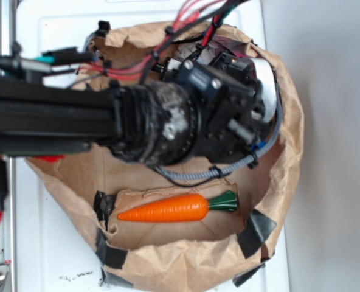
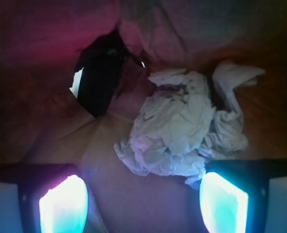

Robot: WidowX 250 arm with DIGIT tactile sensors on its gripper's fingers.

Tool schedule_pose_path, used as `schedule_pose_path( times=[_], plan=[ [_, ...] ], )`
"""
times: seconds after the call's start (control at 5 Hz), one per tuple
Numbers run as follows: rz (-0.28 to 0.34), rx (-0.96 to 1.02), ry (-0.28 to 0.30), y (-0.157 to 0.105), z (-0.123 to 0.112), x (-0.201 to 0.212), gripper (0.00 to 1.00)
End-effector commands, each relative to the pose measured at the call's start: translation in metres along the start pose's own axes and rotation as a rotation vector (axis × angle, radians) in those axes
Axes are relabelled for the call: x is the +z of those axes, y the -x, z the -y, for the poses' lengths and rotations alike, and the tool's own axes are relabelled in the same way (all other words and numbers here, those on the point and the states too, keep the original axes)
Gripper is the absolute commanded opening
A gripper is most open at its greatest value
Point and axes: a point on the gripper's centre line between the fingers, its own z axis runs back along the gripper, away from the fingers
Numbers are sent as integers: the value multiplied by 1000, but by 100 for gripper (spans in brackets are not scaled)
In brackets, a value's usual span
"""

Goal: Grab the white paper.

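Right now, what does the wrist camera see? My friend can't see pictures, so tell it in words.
A crumpled wad of white paper lies on brown bag paper, just ahead of the open claw. The claw's two glowing fingertips frame the bottom of the picture, the right one nearly at the paper's edge. A patch of black tape is on the bag, up to the left.

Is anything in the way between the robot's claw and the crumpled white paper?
No. In the wrist view the crumpled off-white paper wad lies just ahead of the open gripper, with only bare brown paper bag between.
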Motion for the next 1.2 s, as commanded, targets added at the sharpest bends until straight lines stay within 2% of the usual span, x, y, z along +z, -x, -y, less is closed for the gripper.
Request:
schedule_pose_path(
  times=[0.0, 0.2, 0.6, 0.8, 1.0],
  plan=[
    [-83, 17, 195, -28, -30, 67, 100],
    [-58, 44, 210, -36, -36, 69, 100],
    [53, 103, 180, -55, -47, 47, 100],
    [127, 130, 149, -57, -41, 34, 100],
    [165, 117, 112, -56, -40, 23, 100]
  ],
)
